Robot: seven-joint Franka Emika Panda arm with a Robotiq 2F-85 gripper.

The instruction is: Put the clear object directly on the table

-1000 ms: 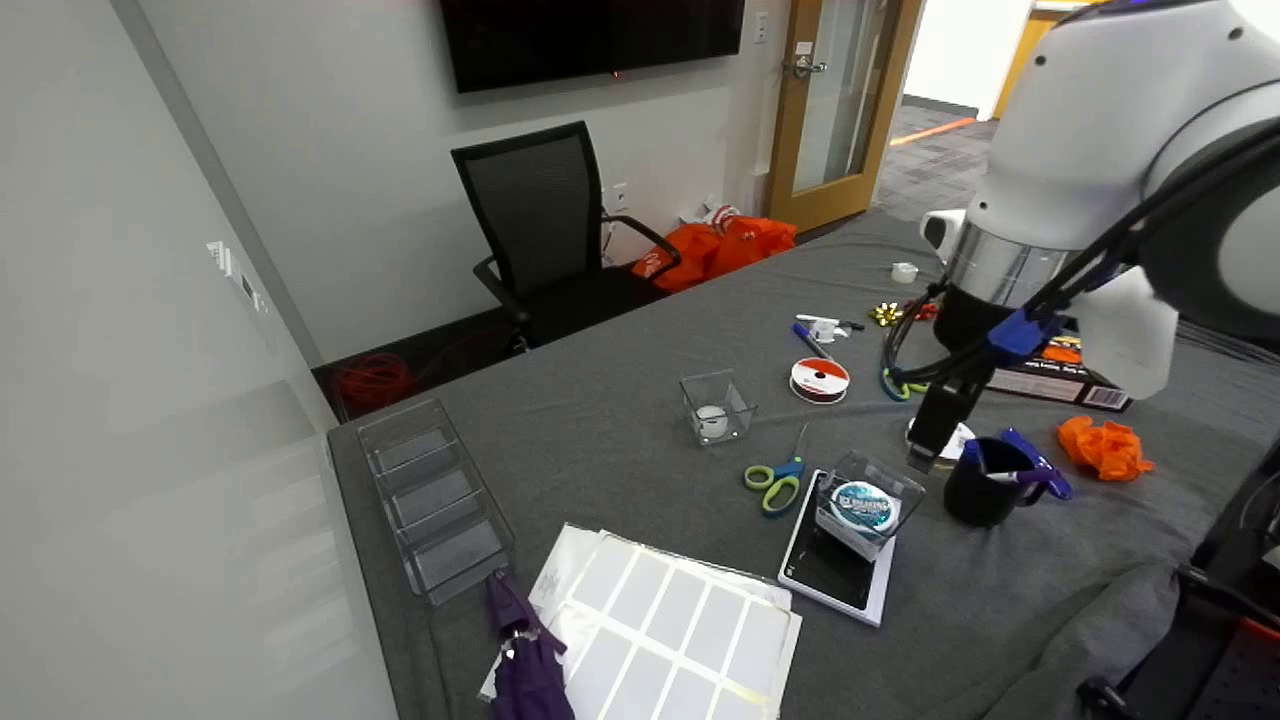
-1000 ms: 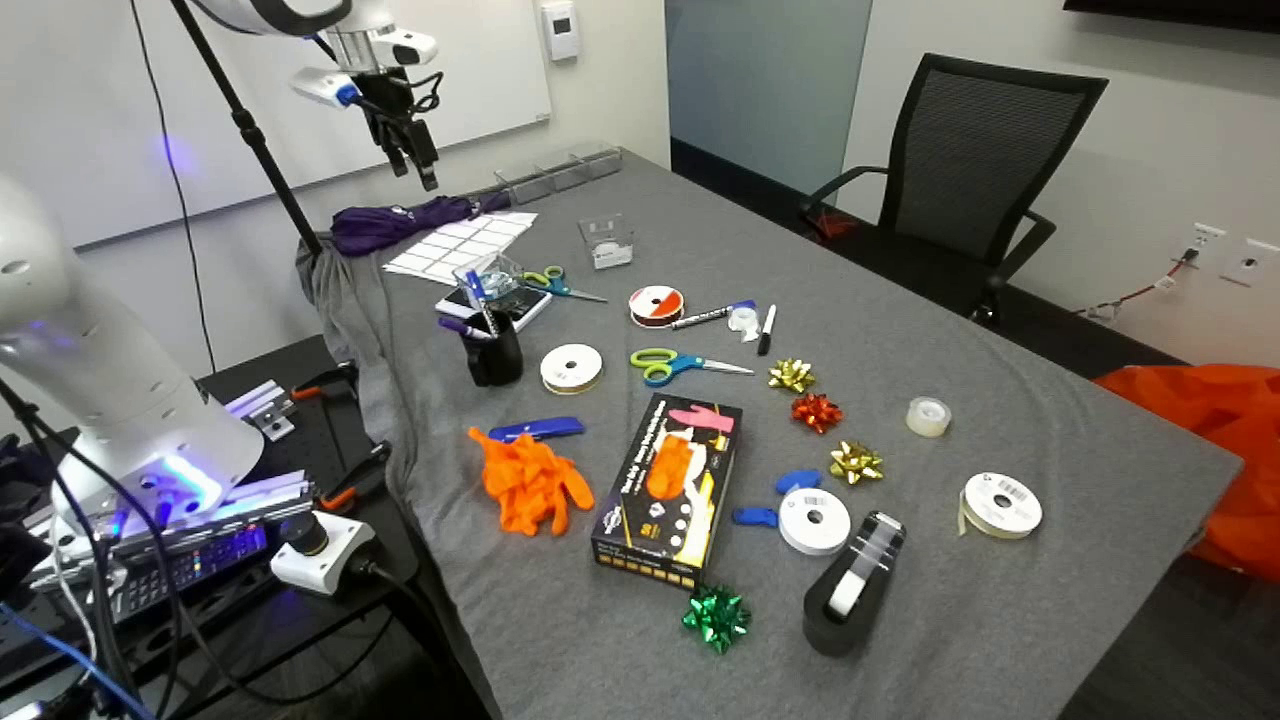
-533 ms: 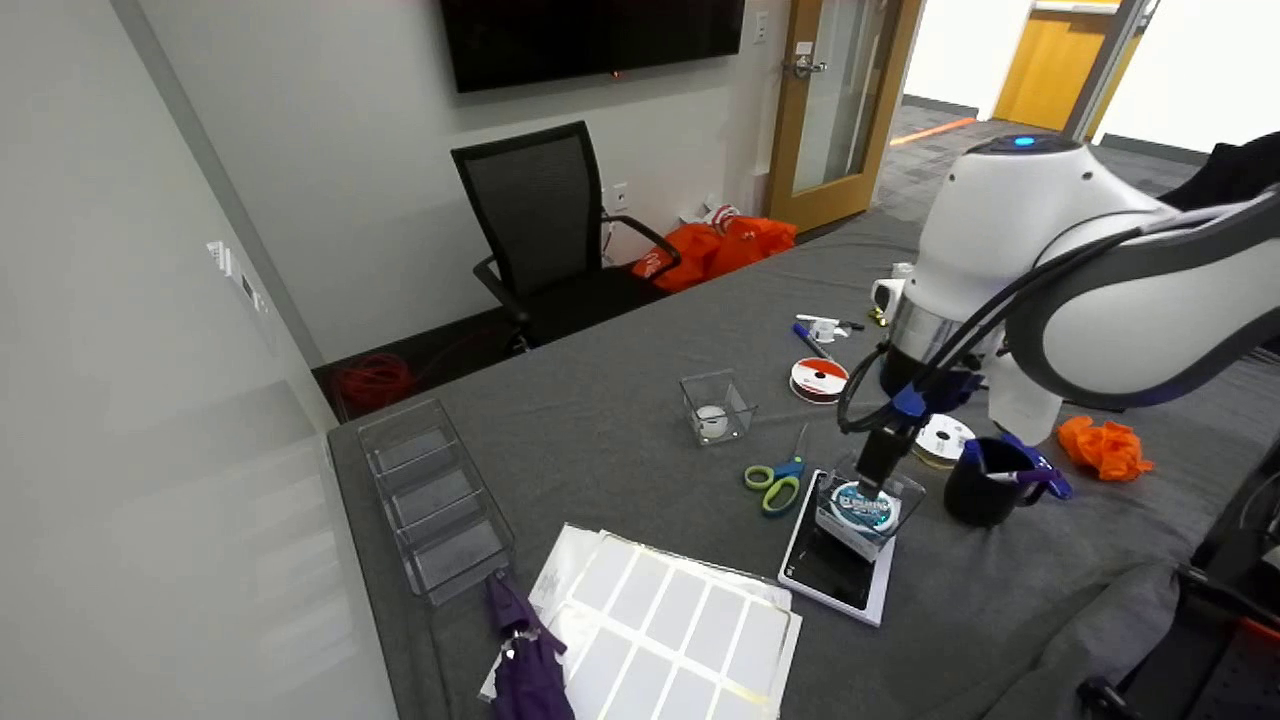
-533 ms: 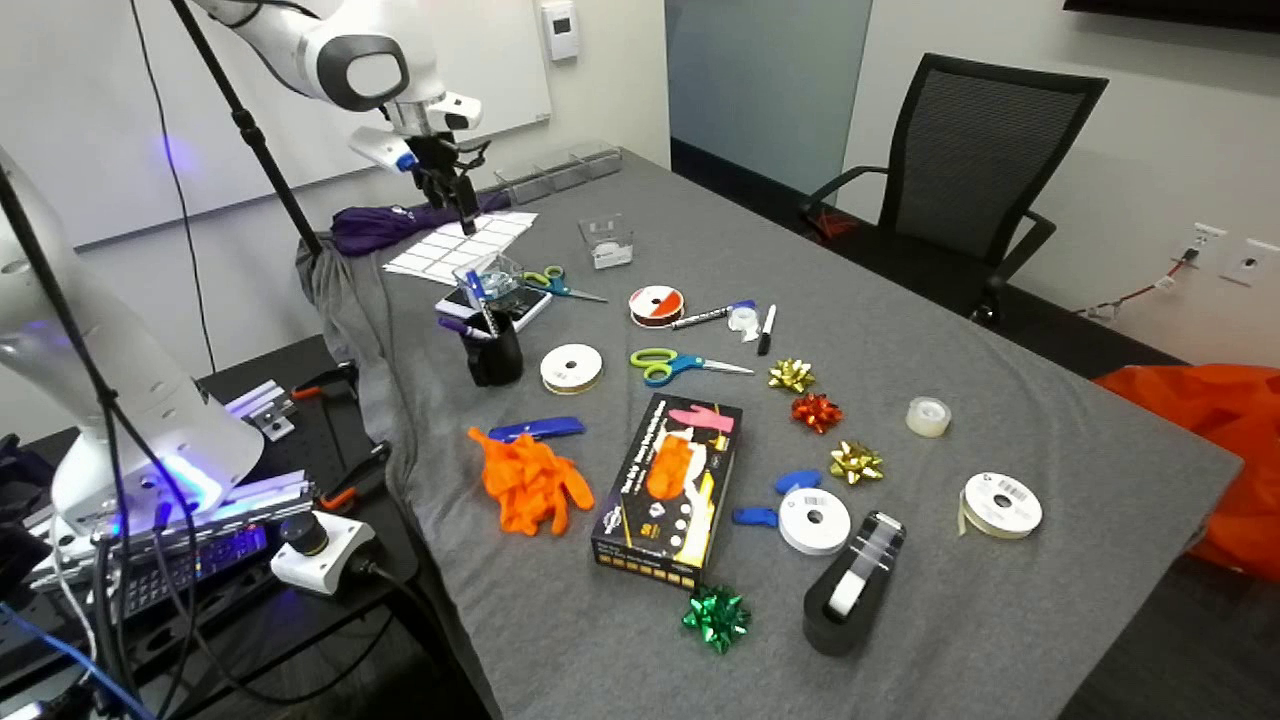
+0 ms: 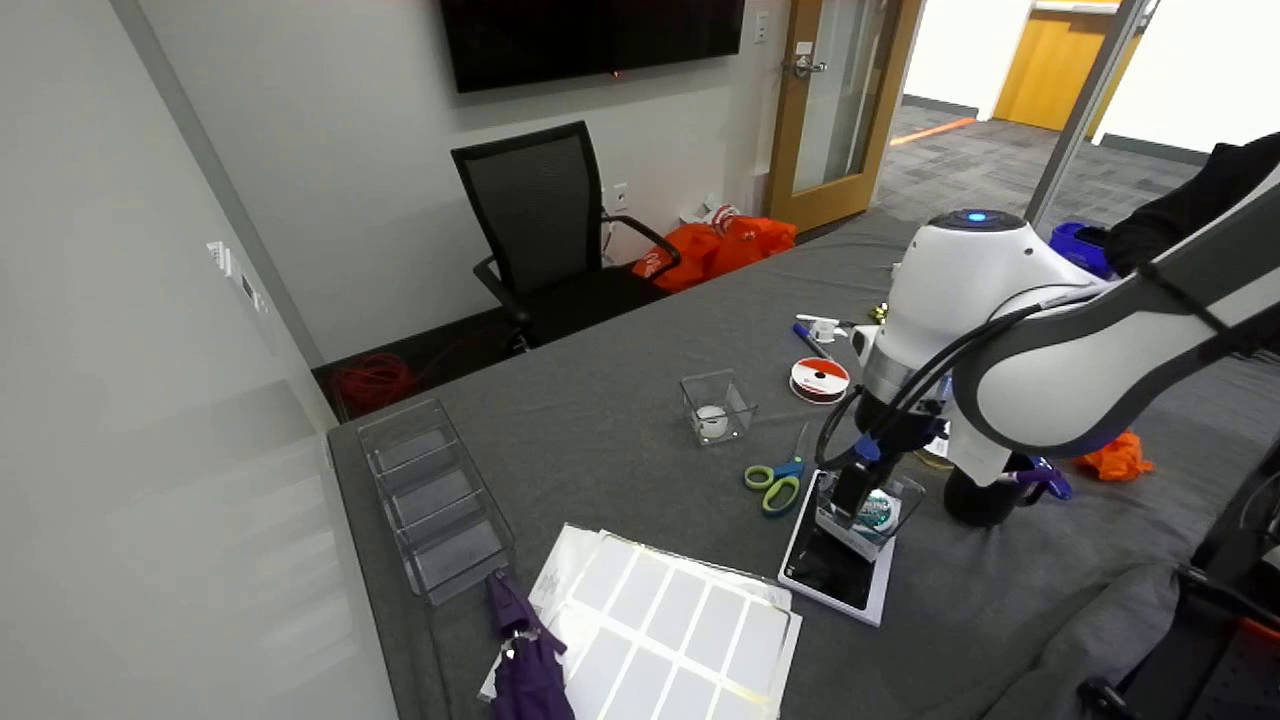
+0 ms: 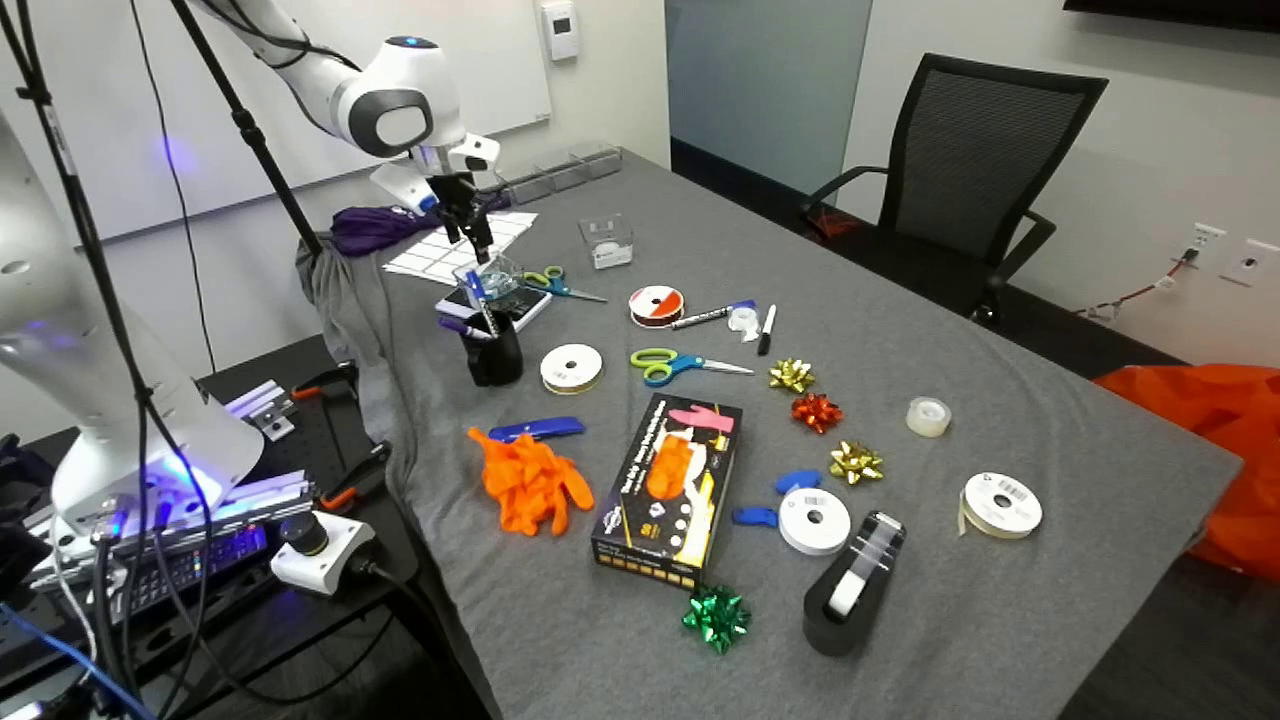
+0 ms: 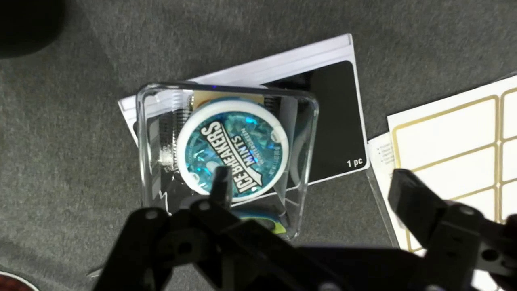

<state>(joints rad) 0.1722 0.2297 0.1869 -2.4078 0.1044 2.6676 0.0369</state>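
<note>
Operator: Where do the jaws stand?

Spotter: Your gripper [image 7: 313, 186] has its jaws spread wide, pinching nothing. In the wrist view one jaw overlaps the mint tin [image 7: 234, 149], the other shows outside the clear box [image 7: 310, 139]; you probably mean to straddle its wall and nip it. Whether a tip dips inside, you can't tell from here.

Operator: Which is the clear object?

Spotter: Your best bet is that box, upright with the blue-green tin lying in it. It stands on a flat black-and-white package [image 7: 339, 121], not directly on the surface [image 5: 610, 450]; that's likely why you're asked to move it.

Operator: And farther out?

Spotter: Scissors [image 5: 790, 468] lie just beside the package, and a black mug [image 6: 497, 358], there to corral pens [image 6: 477, 290], stands near it; you'd do well to lift clear of both before going sideways. Beyond the scissors, a second clear box [image 6: 606, 235] with a round white thing [image 5: 712, 421] already sits on the surface, so it's hardly your target.
</note>
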